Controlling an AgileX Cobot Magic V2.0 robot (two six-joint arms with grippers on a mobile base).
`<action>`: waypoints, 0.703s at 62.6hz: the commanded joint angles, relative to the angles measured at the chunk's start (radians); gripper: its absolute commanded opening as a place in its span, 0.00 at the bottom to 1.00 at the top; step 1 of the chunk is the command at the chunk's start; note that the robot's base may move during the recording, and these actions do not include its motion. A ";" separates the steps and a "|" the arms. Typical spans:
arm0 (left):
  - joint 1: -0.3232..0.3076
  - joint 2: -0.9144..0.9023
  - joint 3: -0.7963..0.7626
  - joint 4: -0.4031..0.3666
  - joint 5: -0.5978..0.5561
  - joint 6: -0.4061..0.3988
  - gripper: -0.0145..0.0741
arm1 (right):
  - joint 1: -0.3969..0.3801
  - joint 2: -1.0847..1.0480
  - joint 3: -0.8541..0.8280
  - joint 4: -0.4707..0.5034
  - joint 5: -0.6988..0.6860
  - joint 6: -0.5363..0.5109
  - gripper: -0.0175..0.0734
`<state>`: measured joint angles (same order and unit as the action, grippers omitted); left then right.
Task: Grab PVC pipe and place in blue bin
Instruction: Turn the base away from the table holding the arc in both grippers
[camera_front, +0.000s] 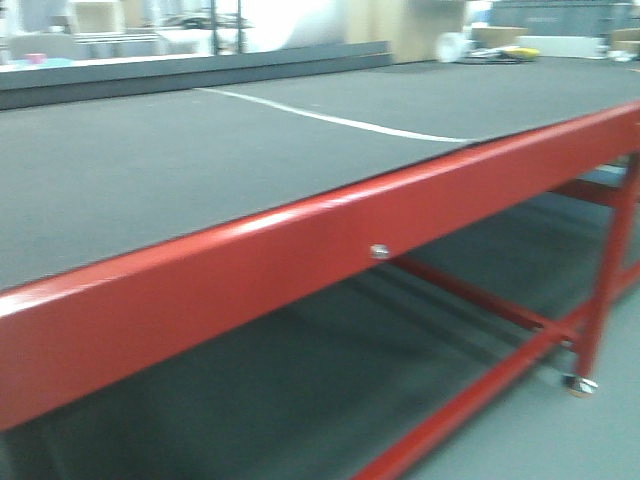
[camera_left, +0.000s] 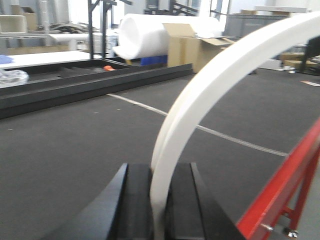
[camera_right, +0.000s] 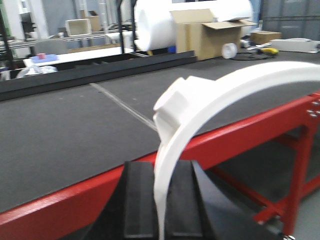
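Observation:
In the left wrist view a curved white PVC pipe (camera_left: 225, 65) arches up and to the right from my left gripper (camera_left: 159, 170), which is shut on its lower end above the dark grey table mat (camera_left: 65, 145). A second curved white PVC pipe (camera_right: 240, 82), with a thicker collar (camera_right: 175, 102) at its near end, shows in the right wrist view. My right gripper (camera_right: 161, 167) is shut on it, over the table's red front rail (camera_right: 60, 200). Neither gripper nor pipe appears in the exterior view. The blue bin is out of view.
The grey-topped table (camera_front: 150, 190) has a red steel frame (camera_front: 300, 250), a leg on a levelling foot, and a white line (camera_front: 330, 120) across its mat. Behind it stand a long black tray (camera_left: 75, 82), a white foam roll (camera_left: 145, 35) and a cardboard box (camera_left: 195, 47).

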<state>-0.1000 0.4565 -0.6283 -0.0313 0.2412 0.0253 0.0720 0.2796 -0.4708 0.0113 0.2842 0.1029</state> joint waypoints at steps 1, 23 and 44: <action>-0.004 -0.002 -0.002 0.000 -0.026 -0.001 0.04 | 0.001 -0.003 -0.001 -0.011 -0.024 0.000 0.02; -0.004 -0.002 -0.002 0.000 -0.026 -0.001 0.04 | 0.001 -0.003 -0.001 -0.011 -0.024 0.000 0.02; -0.004 -0.002 -0.002 0.000 -0.026 -0.001 0.04 | 0.001 -0.003 -0.001 -0.011 -0.024 0.000 0.02</action>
<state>-0.1000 0.4565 -0.6283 -0.0313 0.2412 0.0253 0.0720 0.2796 -0.4708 0.0109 0.2842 0.1039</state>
